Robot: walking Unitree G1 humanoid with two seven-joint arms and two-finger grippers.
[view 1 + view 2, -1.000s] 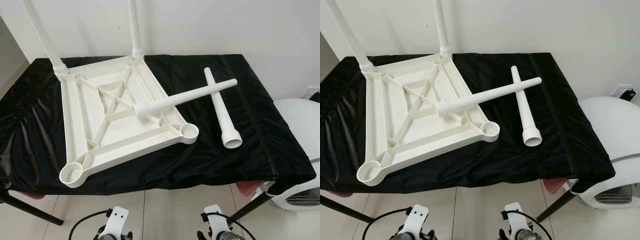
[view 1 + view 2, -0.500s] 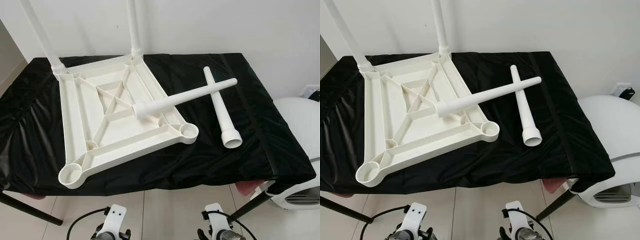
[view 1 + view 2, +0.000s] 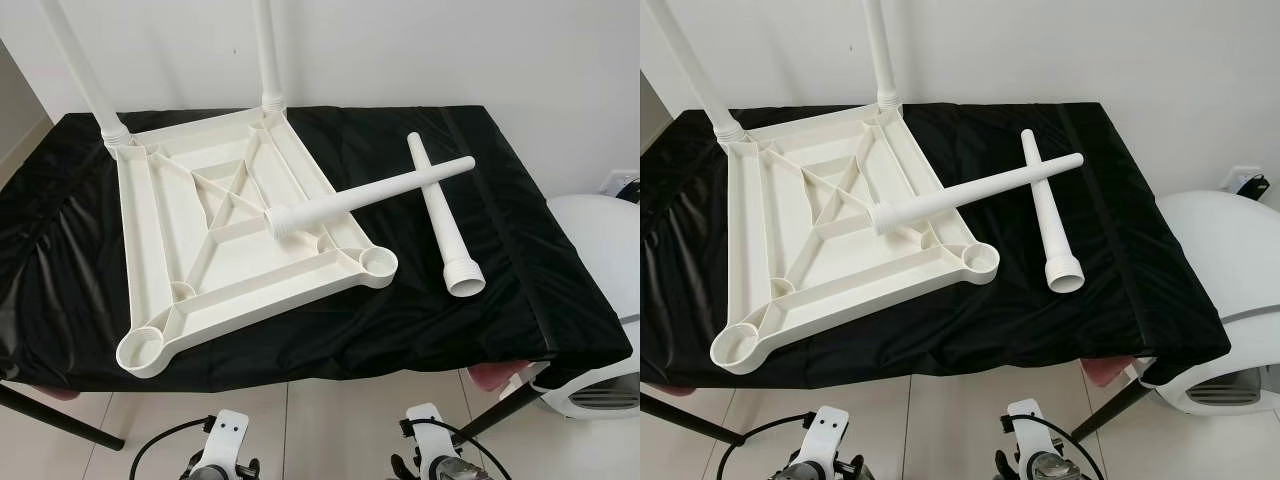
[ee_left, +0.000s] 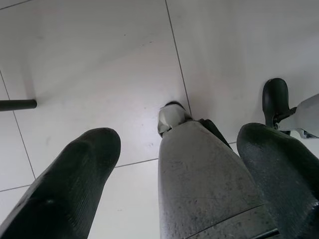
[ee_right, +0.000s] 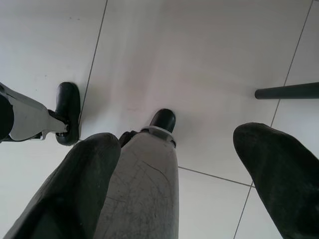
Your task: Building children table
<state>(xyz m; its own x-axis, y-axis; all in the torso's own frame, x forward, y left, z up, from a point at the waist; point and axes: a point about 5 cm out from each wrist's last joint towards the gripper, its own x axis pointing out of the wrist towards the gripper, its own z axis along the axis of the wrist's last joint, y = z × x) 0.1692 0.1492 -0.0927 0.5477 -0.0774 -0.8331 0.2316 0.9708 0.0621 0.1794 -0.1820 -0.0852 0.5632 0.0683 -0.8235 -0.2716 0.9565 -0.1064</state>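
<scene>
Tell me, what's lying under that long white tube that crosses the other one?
Its thick end rests on the upturned tabletop; its thin end crosses over the second loose leg on the black cloth. The crossing leg hides the contact point.

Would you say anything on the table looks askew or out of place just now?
Yes: the two loose legs are crossed, one leg lying over the other leg, its ribbed end resting on the upturned tabletop rather than in a corner socket.
</scene>
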